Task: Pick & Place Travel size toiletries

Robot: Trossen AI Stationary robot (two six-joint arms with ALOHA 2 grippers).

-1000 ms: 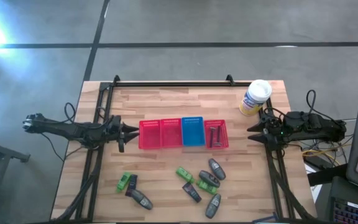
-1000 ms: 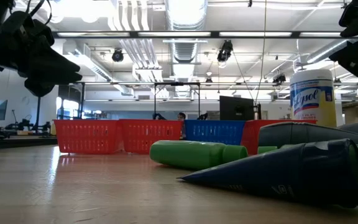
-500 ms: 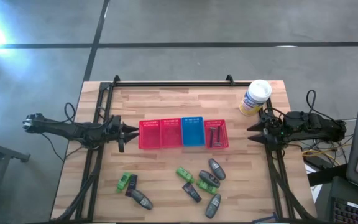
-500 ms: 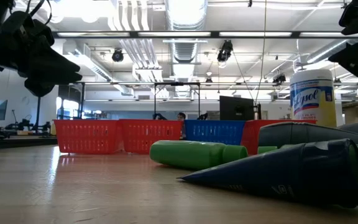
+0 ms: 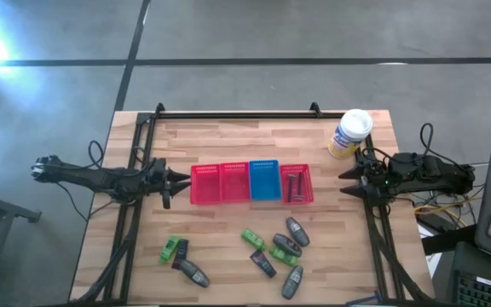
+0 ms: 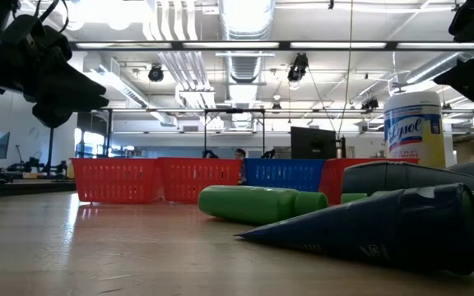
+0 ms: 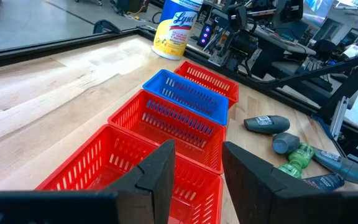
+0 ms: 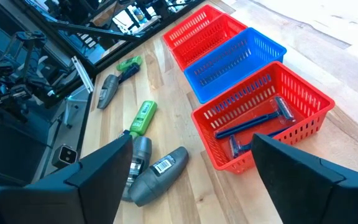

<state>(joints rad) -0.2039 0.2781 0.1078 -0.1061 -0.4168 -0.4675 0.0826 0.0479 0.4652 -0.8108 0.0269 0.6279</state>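
Low view: long dark tapered tube [image 6: 385, 226] fills the foreground, out of focus, its end just inside the frame edge. It hides part of the bright green plastic tube [image 6: 257, 203]. Grey oval bottle [image 6: 410, 174] behind it, only the top showing.

Right wrist view: two thin razors [image 8: 260, 127] in the red basket, handles partly behind the mesh wall. Labels on the bottles too small to read.
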